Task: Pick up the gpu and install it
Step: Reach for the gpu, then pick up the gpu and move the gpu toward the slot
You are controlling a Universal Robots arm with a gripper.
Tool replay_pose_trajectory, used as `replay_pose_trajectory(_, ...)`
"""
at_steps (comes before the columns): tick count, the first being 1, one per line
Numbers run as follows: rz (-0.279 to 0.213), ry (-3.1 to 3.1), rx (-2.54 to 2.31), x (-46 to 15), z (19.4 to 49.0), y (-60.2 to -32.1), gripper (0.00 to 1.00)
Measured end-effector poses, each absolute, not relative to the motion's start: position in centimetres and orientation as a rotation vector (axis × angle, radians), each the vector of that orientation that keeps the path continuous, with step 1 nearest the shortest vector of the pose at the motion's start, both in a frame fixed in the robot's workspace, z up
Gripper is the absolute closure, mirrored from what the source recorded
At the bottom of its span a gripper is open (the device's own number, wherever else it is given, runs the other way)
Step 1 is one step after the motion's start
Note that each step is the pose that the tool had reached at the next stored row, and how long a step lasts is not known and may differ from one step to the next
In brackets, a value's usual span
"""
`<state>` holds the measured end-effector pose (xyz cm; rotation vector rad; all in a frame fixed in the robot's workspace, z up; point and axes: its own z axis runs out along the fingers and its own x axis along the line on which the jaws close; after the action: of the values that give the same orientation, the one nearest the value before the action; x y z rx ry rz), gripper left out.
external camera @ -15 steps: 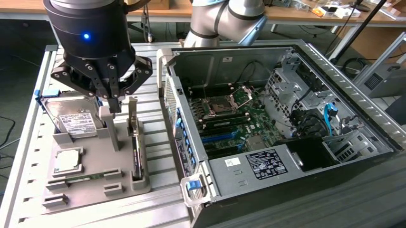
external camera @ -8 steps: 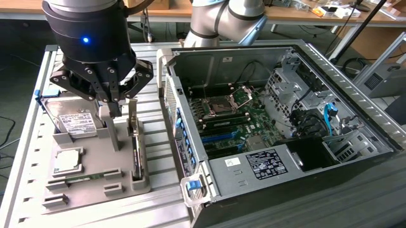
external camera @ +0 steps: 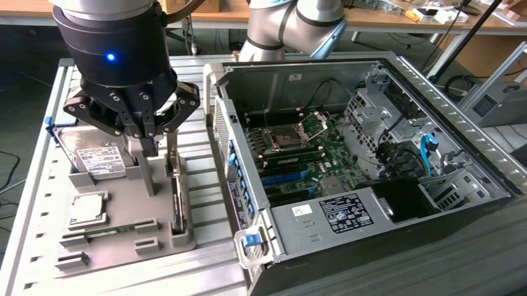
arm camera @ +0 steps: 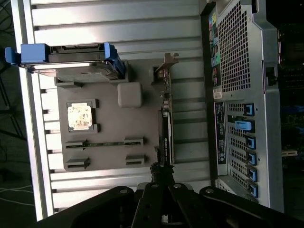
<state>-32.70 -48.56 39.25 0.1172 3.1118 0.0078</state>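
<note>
The gpu (external camera: 175,198) is a thin dark card standing on its edge in a slot along the side of the grey holder tray (external camera: 123,246) nearest the computer case. In the wrist view the gpu (arm camera: 166,130) has its silver bracket at the far end. My gripper (external camera: 150,148) hangs over the tray, just to the exterior view's left of the card, with its fingers pressed together and nothing between them. My gripper (arm camera: 161,175) sits well above the card's near end in the wrist view.
The tray also holds a hard drive (external camera: 99,161) in a blue-tabbed caddy, a processor chip (external camera: 88,209), a green memory stick (external camera: 107,231) and an upright grey post (external camera: 148,179). The open computer case (external camera: 247,154) lies at the exterior view's right, its motherboard (external camera: 305,160) exposed.
</note>
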Motion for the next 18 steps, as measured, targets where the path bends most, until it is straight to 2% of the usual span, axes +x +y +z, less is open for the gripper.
replay_pose_trajectory(14,0.008,3.112,0.117,-32.7,39.24,-48.58,0.89)
replay_pose_trajectory(15,0.008,3.112,0.117,-32.7,39.24,-48.58,0.83)
replay_pose_trajectory(16,0.008,3.112,0.117,-32.7,39.24,-48.58,0.83)
replay_pose_trajectory(17,0.008,3.112,0.117,-32.7,39.25,-48.58,0.77)
replay_pose_trajectory(18,0.008,3.112,0.117,-32.7,39.25,-48.58,0.64)
